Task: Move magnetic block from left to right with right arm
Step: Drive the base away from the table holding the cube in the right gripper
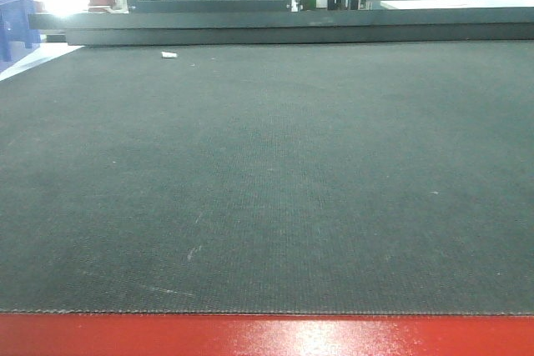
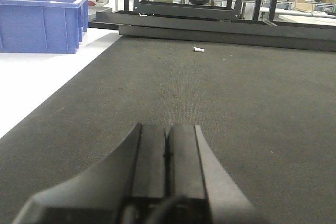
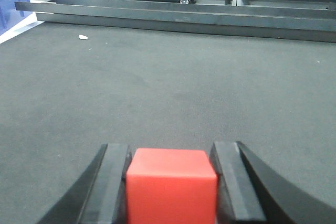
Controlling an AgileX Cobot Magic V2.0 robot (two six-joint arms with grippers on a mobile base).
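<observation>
Right gripper (image 3: 171, 150) pinching magnetic block (image 3: 171, 190), black pads tight against both red side faces. Block over dark mat (image 3: 168, 82), well short of mat's far edge. Block's underside cut off by frame, so resting on mat or lifted off it: cannot tell. Left gripper (image 2: 168, 132) pressed together, pads flush, low over mat. White scrap (image 3: 83, 37) near mat's far edge, left side. Black frame rail (image 3: 173, 18) along mat's far edge. Blue bin (image 2: 42, 19) beyond mat's left edge.
</observation>
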